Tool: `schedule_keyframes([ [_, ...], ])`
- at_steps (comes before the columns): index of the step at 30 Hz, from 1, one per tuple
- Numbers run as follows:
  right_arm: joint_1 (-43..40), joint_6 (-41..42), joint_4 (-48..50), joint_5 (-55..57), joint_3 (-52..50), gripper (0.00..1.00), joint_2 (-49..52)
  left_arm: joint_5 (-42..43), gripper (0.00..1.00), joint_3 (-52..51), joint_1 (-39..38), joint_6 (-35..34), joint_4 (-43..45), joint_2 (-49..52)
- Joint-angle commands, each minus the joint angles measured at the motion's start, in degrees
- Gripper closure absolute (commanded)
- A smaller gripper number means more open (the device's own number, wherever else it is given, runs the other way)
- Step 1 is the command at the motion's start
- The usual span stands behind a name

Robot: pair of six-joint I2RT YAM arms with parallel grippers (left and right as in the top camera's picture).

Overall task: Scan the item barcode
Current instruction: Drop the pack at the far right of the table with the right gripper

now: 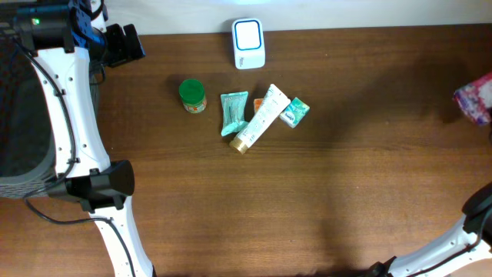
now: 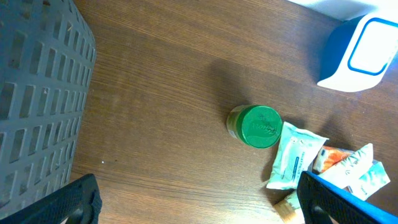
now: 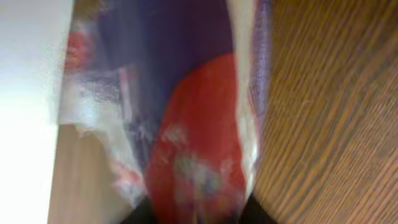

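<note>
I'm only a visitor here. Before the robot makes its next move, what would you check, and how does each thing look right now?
1. Scanner has nothing lying on or against it: ok.
2. Left fingers are wide apart with nothing between them: ok.
3. Purple-and-red packet is gripped by the right fingers: cannot tell; it is blurred and fills the wrist view.
4. Packet is in front of the scanner: not ok; it is far off to one side.
5. Packet's barcode is visible: cannot tell.
6. Green-lidded jar is standing upright: ok.
</note>
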Motion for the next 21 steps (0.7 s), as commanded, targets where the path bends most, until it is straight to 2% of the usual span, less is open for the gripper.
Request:
schedule_keyframes([
  [1, 0.33, -4.20, 0.02, -3.65, 0.24, 0.17, 0.26, -0.59, 0.01, 0.68, 0.11, -0.11, -0.04, -2.12],
  [3, 0.35, -4.20, -0.50, -12.24, 0.24, 0.16, -0.42, -0.59, 0.01, 0.68, 0.11, -0.11, -0.04, -2.12],
  [8, 0.85, -4.74, -7.15, -19.41, 0.28, 0.14, -9.68, -0.59, 0.01, 0.68, 0.11, -0.11, -0.04, -2.12],
  [11, 4.42, -15.04, -11.61, -30.58, 0.28, 0.14, -14.78, -0.59, 0.01, 0.68, 0.11, -0.11, -0.04, -2.12],
  [13, 9.62, -15.58, -16.81, -32.72, 0.22, 0.14, -15.17, -0.59, 0.01, 0.68, 0.11, -0.11, -0.04, -2.12],
  [16, 16.83, -15.80, -19.34, -29.83, -0.74, 0.14, -14.95, -0.59, 0.01, 0.68, 0.11, -0.11, -0.04, -2.12],
  [18, 24.55, -15.78, -19.32, -19.65, -1.97, 0.16, -14.84, -0.59, 0.01, 0.68, 0.11, -0.11, -0.04, -2.12],
  [19, 28.63, -15.76, -19.32, -13.81, -2.67, 0.30, -14.84, -0.59, 0.01, 0.68, 0.11, -0.11, -0.04, -2.12],
  [21, 37.05, -15.21, -18.86, -4.35, -4.04, 0.41, -14.51, -0.59, 0.01, 0.68, 0.11, -0.11, -0.04, -2.12],
])
